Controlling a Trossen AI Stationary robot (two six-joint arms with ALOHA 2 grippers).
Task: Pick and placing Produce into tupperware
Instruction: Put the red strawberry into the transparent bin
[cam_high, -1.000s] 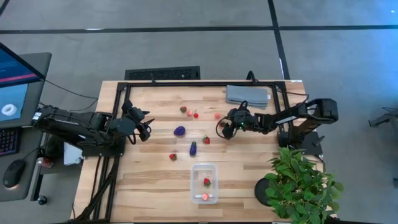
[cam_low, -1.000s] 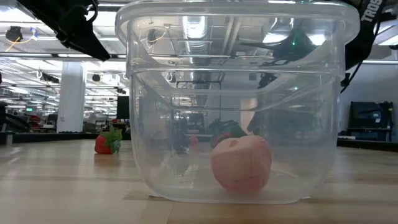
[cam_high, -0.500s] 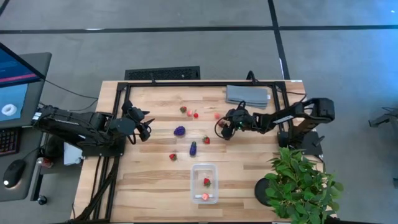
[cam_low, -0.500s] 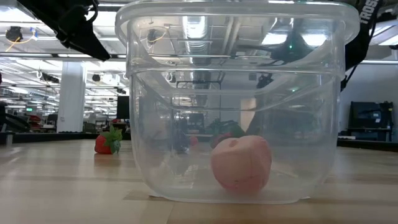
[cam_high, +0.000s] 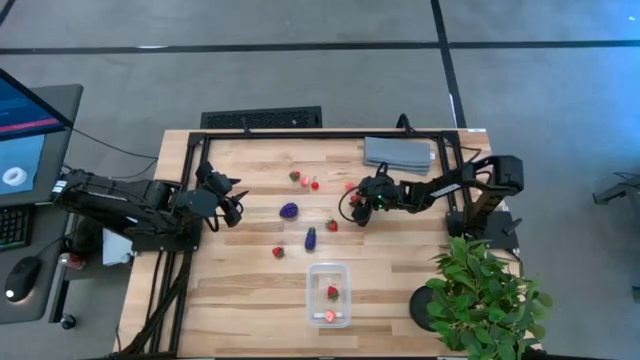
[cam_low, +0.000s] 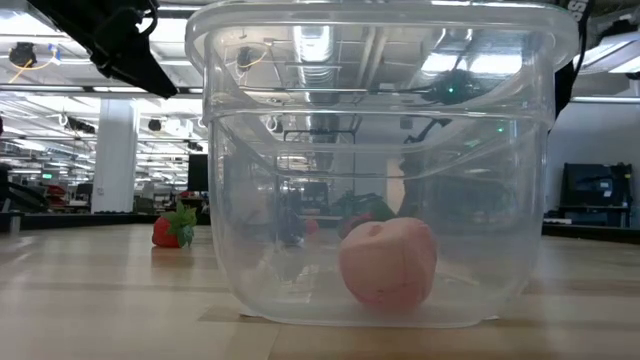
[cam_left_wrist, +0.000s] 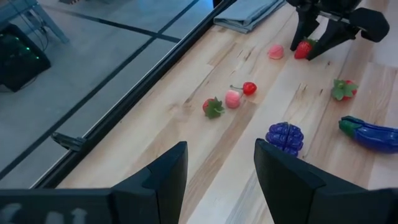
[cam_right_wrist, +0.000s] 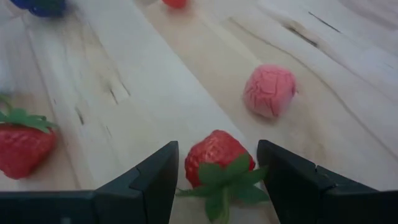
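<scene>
My right gripper (cam_high: 353, 203) (cam_right_wrist: 217, 163) is low over the table's middle, open. Its fingers stand on either side of a red strawberry (cam_right_wrist: 214, 157) (cam_left_wrist: 303, 48) that lies on the wood. A pink piece (cam_right_wrist: 269, 91) sits just beyond it. More produce is scattered nearby: a strawberry, a pink piece and a cherry (cam_high: 314, 185), a purple grape cluster (cam_high: 289, 210), an eggplant (cam_high: 310, 238) and two more strawberries (cam_high: 331, 225) (cam_high: 278, 252). The clear tupperware (cam_high: 313, 300) (cam_low: 250, 200) stands near the front edge, holding a strawberry (cam_high: 332, 292) and a pink piece (cam_low: 388, 262). My left gripper (cam_high: 238, 208) (cam_left_wrist: 221, 180) waits open at the left.
A folded grey cloth (cam_high: 397, 153) lies at the far right corner. A green potted plant (cam_high: 485, 295) stands at the near right corner. A black frame rail (cam_high: 320, 133) runs along the far edge. Bare wood lies left of the tupperware.
My right gripper has moved a little toward the table's left, closing in on the strawberry so that its fingers now stand on either side of it. The produce and the tupperware have stayed where they were.
</scene>
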